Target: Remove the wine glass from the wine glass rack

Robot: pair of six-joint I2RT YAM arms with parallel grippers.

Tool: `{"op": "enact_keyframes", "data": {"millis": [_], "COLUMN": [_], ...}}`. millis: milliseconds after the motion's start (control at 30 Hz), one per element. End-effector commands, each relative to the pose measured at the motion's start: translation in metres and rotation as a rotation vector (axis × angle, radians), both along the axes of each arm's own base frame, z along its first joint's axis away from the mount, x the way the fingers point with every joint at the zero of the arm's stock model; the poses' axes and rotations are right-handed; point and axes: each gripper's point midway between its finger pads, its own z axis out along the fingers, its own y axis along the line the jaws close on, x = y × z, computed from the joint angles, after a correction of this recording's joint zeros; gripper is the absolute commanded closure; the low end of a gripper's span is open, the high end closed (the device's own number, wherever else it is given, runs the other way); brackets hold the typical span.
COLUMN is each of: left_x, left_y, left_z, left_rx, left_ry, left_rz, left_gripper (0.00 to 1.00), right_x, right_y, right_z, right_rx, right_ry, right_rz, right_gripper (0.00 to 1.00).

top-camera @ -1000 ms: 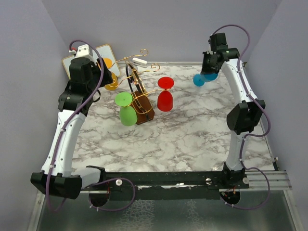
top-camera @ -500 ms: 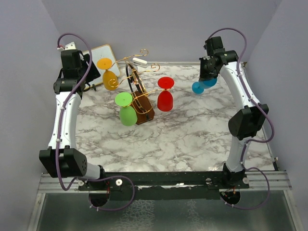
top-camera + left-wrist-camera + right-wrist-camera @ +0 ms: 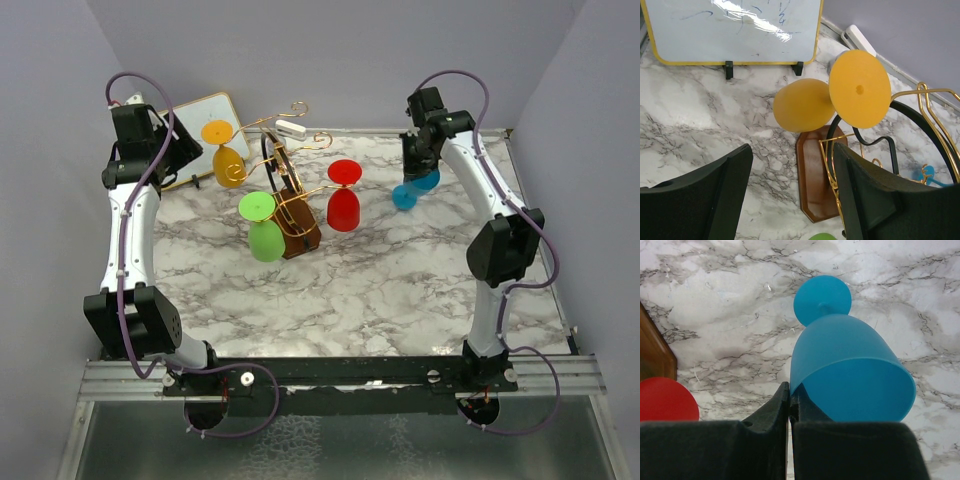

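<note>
The gold wire wine glass rack point(image 3: 287, 190) stands on its brown wooden base point(image 3: 302, 237) at the back of the table. A yellow glass point(image 3: 227, 158), a green glass point(image 3: 264, 227) and a red glass point(image 3: 343, 198) hang upside down from its arms. My right gripper point(image 3: 416, 166) is shut on the rim wall of a blue wine glass point(image 3: 410, 190), off the rack to its right; in the right wrist view the glass point(image 3: 850, 370) is near the middle of the frame, foot pointing away. My left gripper point(image 3: 178, 150) is open and empty, left of the yellow glass point(image 3: 805, 105).
A white board with a yellow frame point(image 3: 200, 125) leans at the back left, close to my left gripper. A small white eraser point(image 3: 290, 127) lies behind the rack. Purple walls close in at the back and sides. The marble table point(image 3: 380, 280) stretches in front.
My left arm has drawn back left and away from the yellow glass, uncovering it. My right arm has carried the blue glass left and a little nearer, toward the red glass.
</note>
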Motion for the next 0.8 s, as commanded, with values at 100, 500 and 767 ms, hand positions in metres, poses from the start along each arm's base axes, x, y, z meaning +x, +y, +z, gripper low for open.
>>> {"op": "enact_keyframes", "data": {"millis": [100, 500, 767], "left_x": [0.004, -0.006, -0.015], "left_y": [-0.007, -0.007, -0.008], "left_z": [-0.002, 0.009, 0.012], "left_rx": [-0.047, -0.05, -0.061], "left_ry": [-0.022, -0.059, -0.119], "left_rz": [-0.035, -0.026, -0.001], "left_gripper": [0.32, 0.32, 0.32], "right_x": [-0.002, -0.002, -0.026], "right_y": [0.005, 0.013, 0.008], "right_z": [-0.022, 0.023, 0.1], "right_rx": [-0.033, 0.011, 0.081], "right_ry": [0.062, -0.054, -0.257], "right_rz": [0.035, 0.053, 0.04], "right_gripper": [0.93, 0.62, 0.62]}}
